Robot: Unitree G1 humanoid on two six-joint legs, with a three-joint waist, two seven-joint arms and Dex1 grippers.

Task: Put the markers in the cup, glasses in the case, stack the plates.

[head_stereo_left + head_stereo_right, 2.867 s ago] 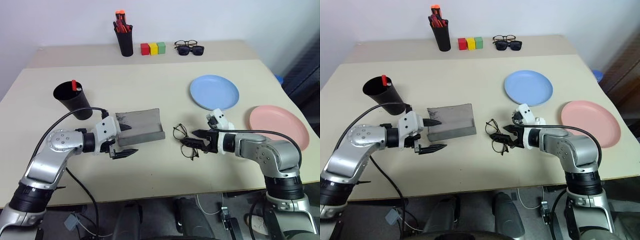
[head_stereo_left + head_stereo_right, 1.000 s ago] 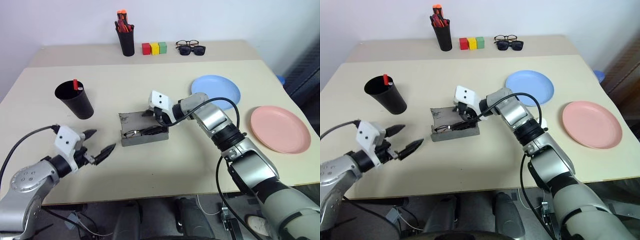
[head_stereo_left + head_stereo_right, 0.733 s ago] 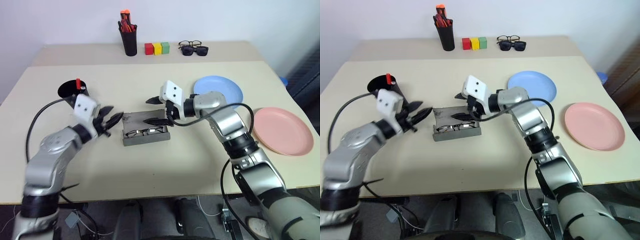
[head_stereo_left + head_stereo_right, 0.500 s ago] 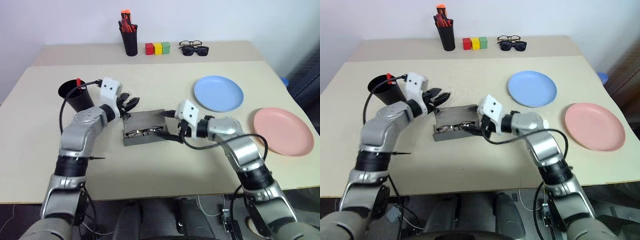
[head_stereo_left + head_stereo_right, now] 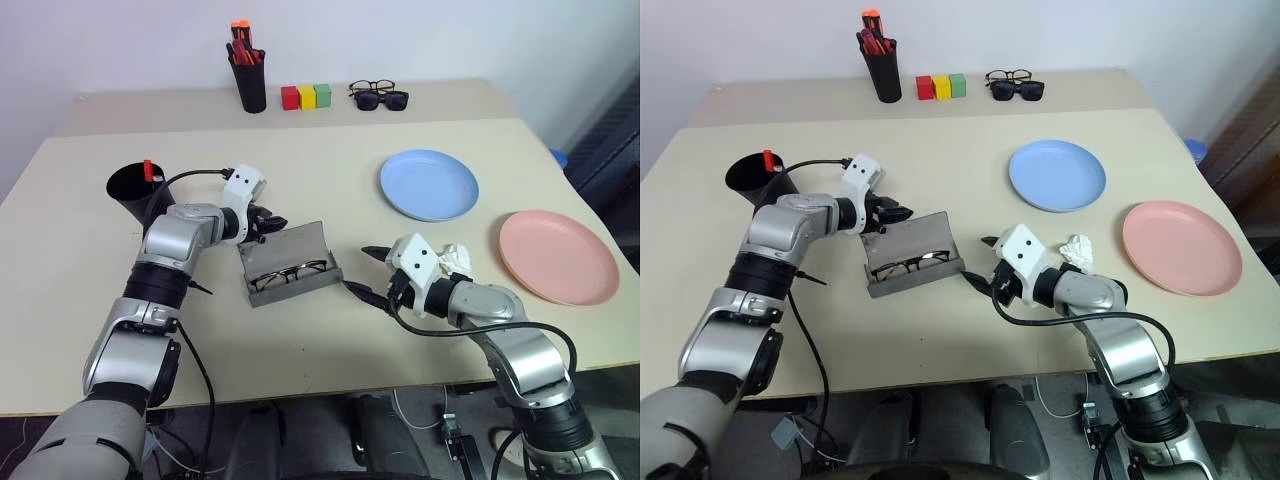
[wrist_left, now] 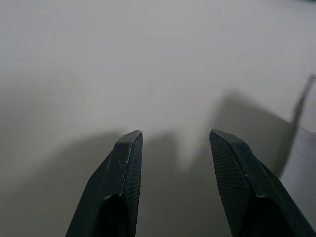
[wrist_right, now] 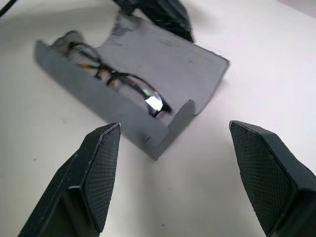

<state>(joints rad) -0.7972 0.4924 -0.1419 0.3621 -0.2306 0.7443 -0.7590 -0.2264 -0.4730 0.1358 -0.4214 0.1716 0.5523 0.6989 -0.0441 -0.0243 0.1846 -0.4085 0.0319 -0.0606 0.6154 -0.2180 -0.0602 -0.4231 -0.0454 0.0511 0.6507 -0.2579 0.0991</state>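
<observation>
Glasses lie in the open grey case — both end effectors empty.

Left eye view: the case (image 5: 290, 268) sits mid-surface (image 5: 330, 345) with the glasses (image 5: 288, 271) inside; the left end effector (image 5: 268, 224) is at its lid, the right end effector (image 5: 362, 270) beside it, spread wide; blue plate (image 5: 429, 184) and pink plate (image 5: 556, 256) lie apart; a red-capped marker (image 5: 148, 170) stands in the cup (image 5: 138, 198).
Left wrist view: fingers (image 6: 123, 177) parted, holding nothing.
Right wrist view: fingers (image 7: 98, 173) wide — case ahead.

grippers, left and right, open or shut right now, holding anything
Left gripper: open, holding nothing, at the case's lid.
Right gripper: open wide, empty, near the case.
</observation>
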